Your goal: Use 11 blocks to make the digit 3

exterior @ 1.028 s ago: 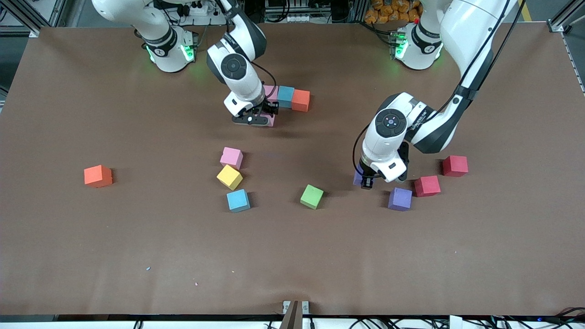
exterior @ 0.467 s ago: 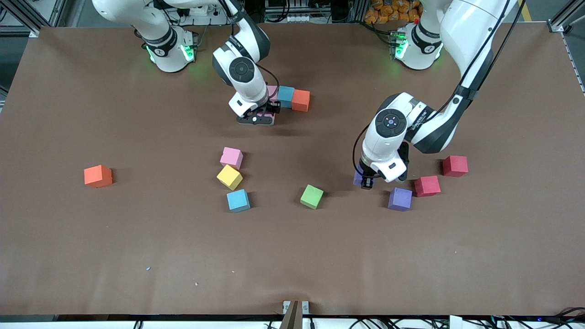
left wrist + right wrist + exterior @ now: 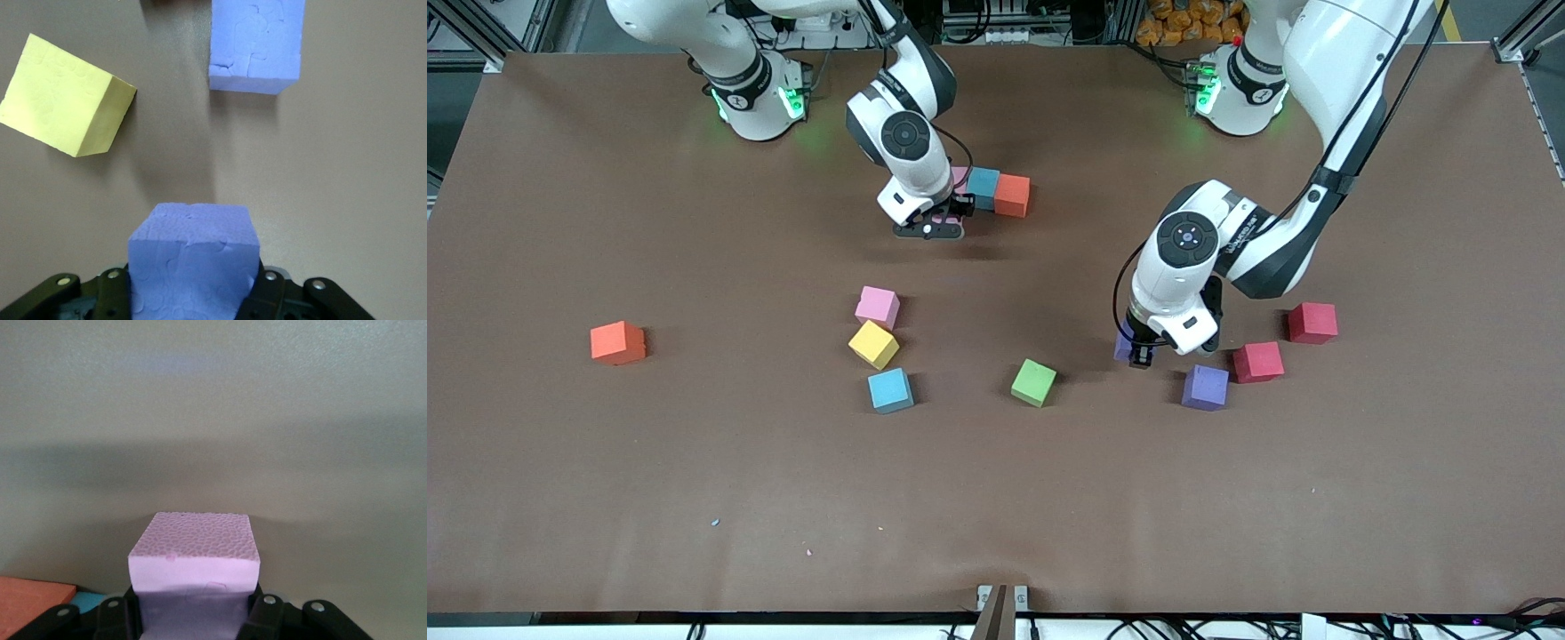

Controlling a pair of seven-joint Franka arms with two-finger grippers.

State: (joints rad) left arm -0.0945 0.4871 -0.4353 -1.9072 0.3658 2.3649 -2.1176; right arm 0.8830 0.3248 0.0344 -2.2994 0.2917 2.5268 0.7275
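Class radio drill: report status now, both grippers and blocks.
Right gripper shut on pink block beside started row. Left gripper shut on purple block. Nothing obstructing.

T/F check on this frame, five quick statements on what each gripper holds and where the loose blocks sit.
1. The right gripper is shut on a pink block. True.
2. The left gripper is open over bare table. False: it is shut on a purple block.
3. The blue block in the row touches the orange block. True.
4. The green block is stacked on the yellow block. False: both lie apart on the table.
5. Two red cubes lie toward the right arm's end. False: toward the left arm's end.
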